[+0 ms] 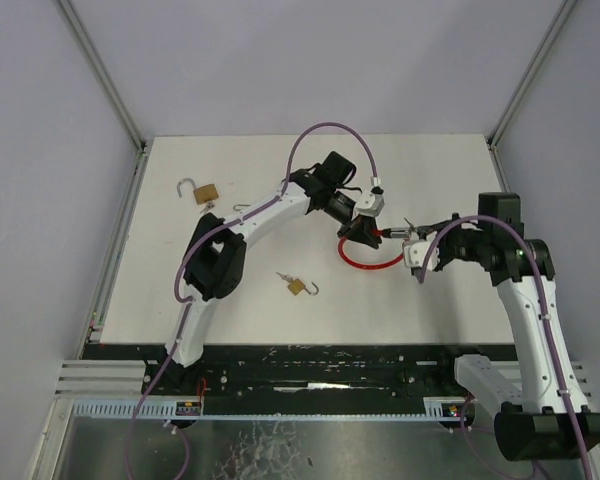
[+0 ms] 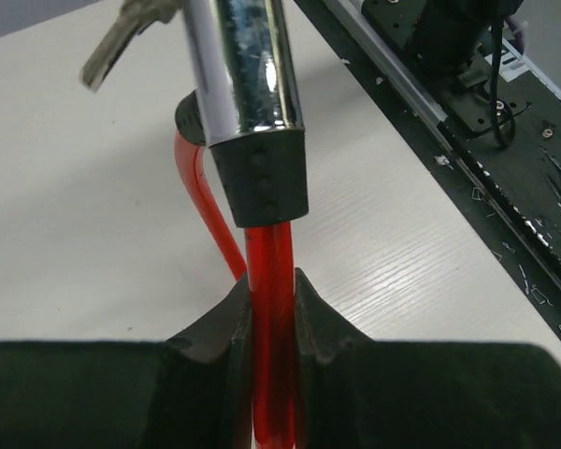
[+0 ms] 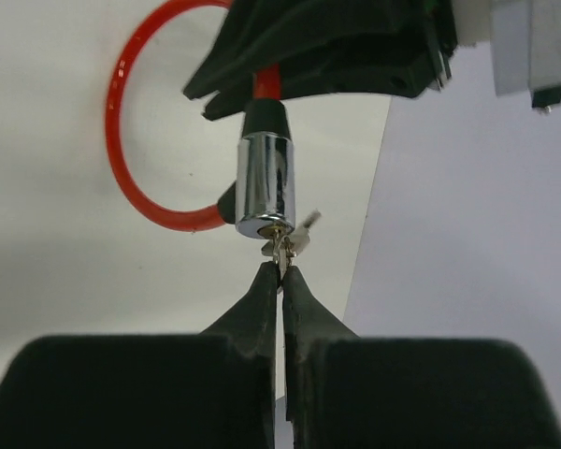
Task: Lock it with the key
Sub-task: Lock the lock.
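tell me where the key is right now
In the right wrist view, the key sits centre frame, pinched by the right claw at the lower end of the chrome lock cylinder, whose red cable the left claw grips.

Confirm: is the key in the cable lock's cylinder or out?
In, apparently: the key enters the chrome cylinder at its end face, pinched by the shut right claw.
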Available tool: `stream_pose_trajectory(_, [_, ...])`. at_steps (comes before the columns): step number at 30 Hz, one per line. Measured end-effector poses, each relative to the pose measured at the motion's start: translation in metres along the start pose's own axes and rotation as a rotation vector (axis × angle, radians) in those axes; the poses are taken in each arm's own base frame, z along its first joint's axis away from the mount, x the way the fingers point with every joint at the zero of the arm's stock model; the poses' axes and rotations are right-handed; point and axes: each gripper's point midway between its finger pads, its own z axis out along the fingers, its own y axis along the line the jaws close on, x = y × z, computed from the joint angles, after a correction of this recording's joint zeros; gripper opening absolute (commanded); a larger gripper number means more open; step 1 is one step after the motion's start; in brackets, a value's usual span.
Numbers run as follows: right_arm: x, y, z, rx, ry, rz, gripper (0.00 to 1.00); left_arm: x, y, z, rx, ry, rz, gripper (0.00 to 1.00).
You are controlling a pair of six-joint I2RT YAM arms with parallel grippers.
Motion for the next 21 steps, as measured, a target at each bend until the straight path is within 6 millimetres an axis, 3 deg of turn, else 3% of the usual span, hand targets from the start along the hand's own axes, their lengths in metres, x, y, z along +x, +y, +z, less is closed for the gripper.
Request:
stream_pose_trajectory(5, [0.008, -0.033, -0.010, -0.013, 0.043, 0.104, 0.00, -0.015, 0.005, -0.005, -0.032, -0.011, 0.039, 0.00])
stream_pose_trajectory(9, [0.006, -0.045, -0.027, 0.022, 0.085, 0.089, 0.00, -0.023, 0.007, -0.018, -0.100, -0.001, 0.045, 0.00])
stream_pose_trajectory(15, [0.006, -0.057, -0.063, 0.129, 0.202, 0.027, 0.00, -0.002, 0.005, -0.034, -0.119, -0.008, -0.092, 0.00])
stream_pose_trajectory(18, [0.013, -0.061, -0.065, 0.135, 0.228, 0.119, 0.00, 0.005, 0.008, -0.037, -0.139, -0.016, -0.129, 0.00])
stream_pose_trajectory(21, [0.030, -0.072, -0.057, 0.181, 0.239, 0.321, 0.00, 0.011, 0.012, -0.036, -0.179, -0.022, -0.176, 0.00])
